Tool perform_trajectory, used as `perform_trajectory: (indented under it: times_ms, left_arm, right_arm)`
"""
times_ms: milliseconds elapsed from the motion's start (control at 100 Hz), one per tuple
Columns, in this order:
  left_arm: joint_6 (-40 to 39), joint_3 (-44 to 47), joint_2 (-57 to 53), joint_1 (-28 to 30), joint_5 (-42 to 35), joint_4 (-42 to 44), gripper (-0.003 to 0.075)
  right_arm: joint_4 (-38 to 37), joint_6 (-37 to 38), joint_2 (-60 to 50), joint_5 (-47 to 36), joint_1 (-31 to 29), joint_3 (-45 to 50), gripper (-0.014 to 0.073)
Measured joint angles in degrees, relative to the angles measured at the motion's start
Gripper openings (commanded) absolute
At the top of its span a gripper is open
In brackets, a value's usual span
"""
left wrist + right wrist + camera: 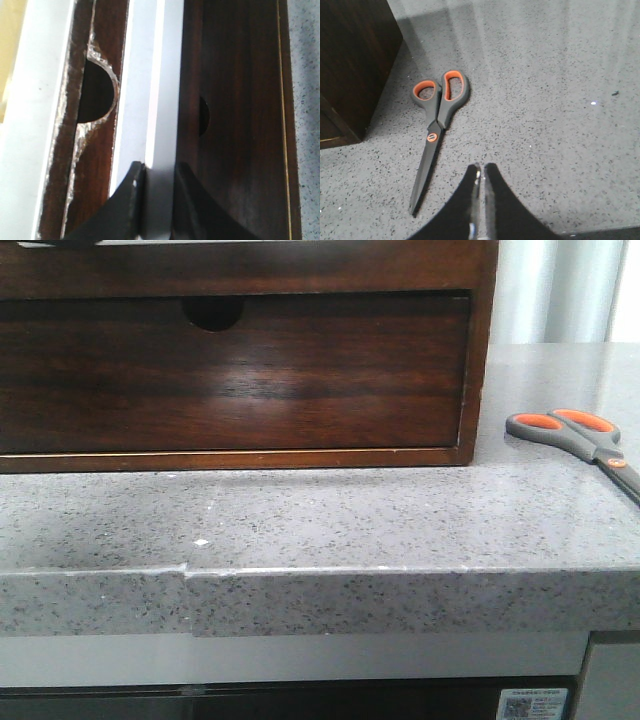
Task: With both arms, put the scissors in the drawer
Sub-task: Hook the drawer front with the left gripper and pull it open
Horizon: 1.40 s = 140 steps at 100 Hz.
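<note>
- The desk [330,525] is a grey speckled stone slab, running the full width of the front view with a thick front edge.
- On its left part stands a dark brown wooden cabinet [482,360], its glossy side reaching down to the stone.
- The drawer [235,375] fills the cabinet's lower front and sits closed, flush in its frame; the half-round finger notch [213,312] is cut into its top edge, left of centre.
- In the left wrist view the same drawer front [240,120] shows with its notch, and a second notched wooden panel [97,95] lies beyond a pale strip.
- The left gripper [159,172] hovers close over that cabinet front; its jaws stand slightly apart with nothing between them.
- The right gripper [481,172] hangs above bare stone, jaws pressed nearly together, empty.
- The scissors [580,435] lie flat on the desk to the right of the cabinet, apart from it, blades closed; in the right wrist view the scissors [436,127] rest just beside that gripper's tips, untouched.
</note>
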Motion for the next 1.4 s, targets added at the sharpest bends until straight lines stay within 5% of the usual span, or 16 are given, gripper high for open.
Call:
perform_trajectory:
  times_ms: [1120,1400]
  left_arm:
    - [1.0,14.2,-17.5,0.0,-10.9,1.4,-0.0015]
    - [0.2,14.3,-17.4,0.0,-12.2,1.4,0.0288]
  right_arm:
    - [0.0,0.0,0.0,0.3,0.0,0.0,-0.0041]
    - [0.0,0.0,0.0,0.3,0.0,0.0,-0.0041]
